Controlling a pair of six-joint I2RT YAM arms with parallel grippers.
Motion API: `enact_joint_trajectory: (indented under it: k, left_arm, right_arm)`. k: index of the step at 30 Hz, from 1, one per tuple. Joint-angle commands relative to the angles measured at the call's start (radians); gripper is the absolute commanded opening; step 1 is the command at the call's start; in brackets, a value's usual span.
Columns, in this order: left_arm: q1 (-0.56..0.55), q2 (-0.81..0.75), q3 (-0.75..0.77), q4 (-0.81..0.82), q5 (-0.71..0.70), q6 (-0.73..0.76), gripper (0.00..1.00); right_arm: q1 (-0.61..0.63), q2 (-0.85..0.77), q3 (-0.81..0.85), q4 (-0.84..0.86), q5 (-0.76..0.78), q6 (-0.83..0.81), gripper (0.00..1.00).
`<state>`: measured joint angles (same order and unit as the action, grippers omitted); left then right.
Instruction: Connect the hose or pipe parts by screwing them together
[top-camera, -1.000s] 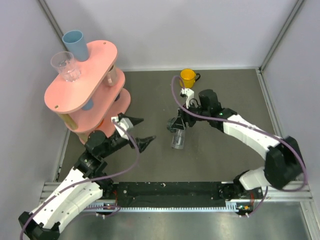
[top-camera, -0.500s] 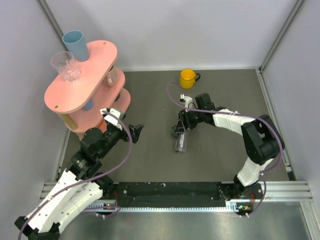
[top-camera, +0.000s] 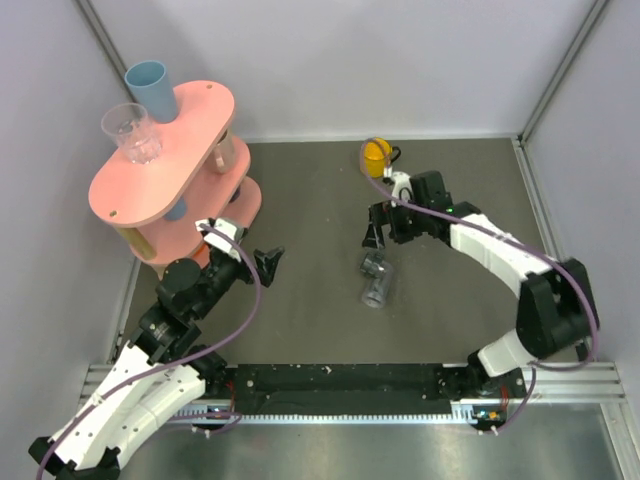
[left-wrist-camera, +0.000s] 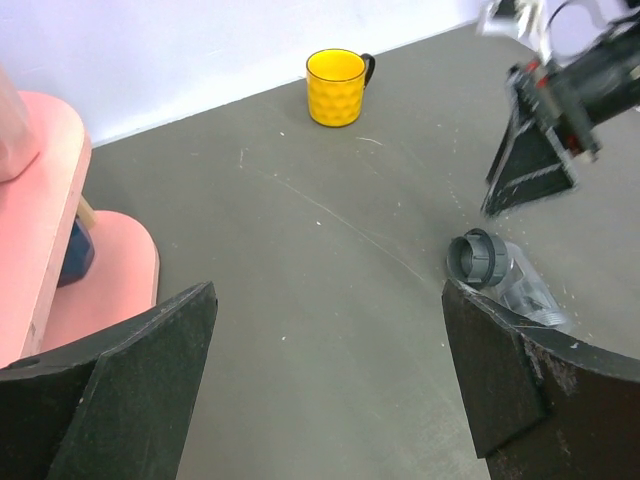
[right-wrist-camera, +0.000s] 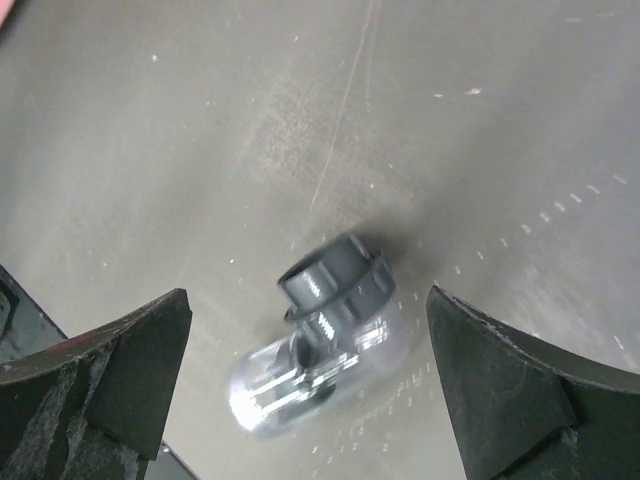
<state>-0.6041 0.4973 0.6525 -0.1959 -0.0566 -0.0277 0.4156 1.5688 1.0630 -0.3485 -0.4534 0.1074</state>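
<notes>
A yellow mug (left-wrist-camera: 335, 75) stands upright at the far side of the dark grey desk (top-camera: 310, 190); at the far left is a pink stand (top-camera: 190, 125) with several tiers; on its top tier a blue cup (top-camera: 150, 88) and a clear glass (top-camera: 131, 132) stand just beside each other; a pale cup (top-camera: 224, 152) sits on a lower tier.

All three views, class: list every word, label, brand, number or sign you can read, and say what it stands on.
No readable text in any view.
yellow mug: dimpled surface, no lettering.
pipe fitting: grey nut, clear body, no legible marking.
pink stand, blue cup, clear glass: no labels visible.
base rail: tiny pale specks, too small to read.
</notes>
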Motion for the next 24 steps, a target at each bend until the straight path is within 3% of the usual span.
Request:
enact_joint_trajectory:
  k: [1, 4, 10, 15, 24]
  left_arm:
    - [-0.003, 0.001, 0.067, 0.003, 0.032, -0.029, 0.99]
    - [-0.003, 0.015, 0.107, -0.029, 0.082, -0.087, 0.99]
    - [-0.003, 0.017, 0.107, -0.033, 0.214, -0.285, 0.99]
    - [-0.003, 0.017, 0.046, 0.029, 0.218, -0.437, 0.99]
    - [-0.003, 0.003, 0.021, 0.004, 0.129, -0.417, 0.99]
  right_arm:
    - [0.002, -0.231, 0.071, -0.154, 0.241, 0.153, 0.99]
    - [0.002, -0.369, 0.104, -0.274, 0.262, 0.221, 0.99]
    - [0.003, -0.673, -0.024, -0.285, 0.256, 0.344, 0.99]
    - [0.002, -0.887, -0.132, -0.29, 0.371, 0.436, 0.99]
    - [0.002, -1.072, -0.268, -0.297, 0.423, 0.457, 0.99]
